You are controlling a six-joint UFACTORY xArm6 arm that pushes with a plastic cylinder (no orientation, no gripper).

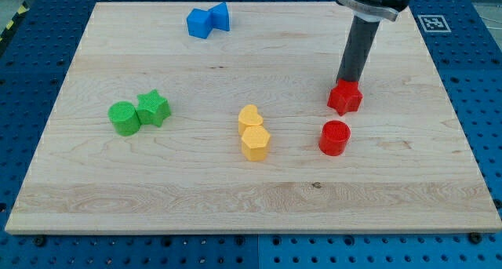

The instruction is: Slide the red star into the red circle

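The red star point(345, 98) lies right of the board's middle. The red circle point(335, 137) lies just below it, a small gap apart. My tip point(343, 82) touches the star's upper edge, on the side away from the circle. The dark rod rises from there toward the view's top right.
A yellow heart point(249, 116) and a yellow hexagon point(255, 142) touch at the board's middle. A green circle point(124, 118) and a green star point(153, 108) touch at the left. Two blue blocks point(208, 20) sit at the top. The wooden board point(157, 190) rests on a blue perforated table.
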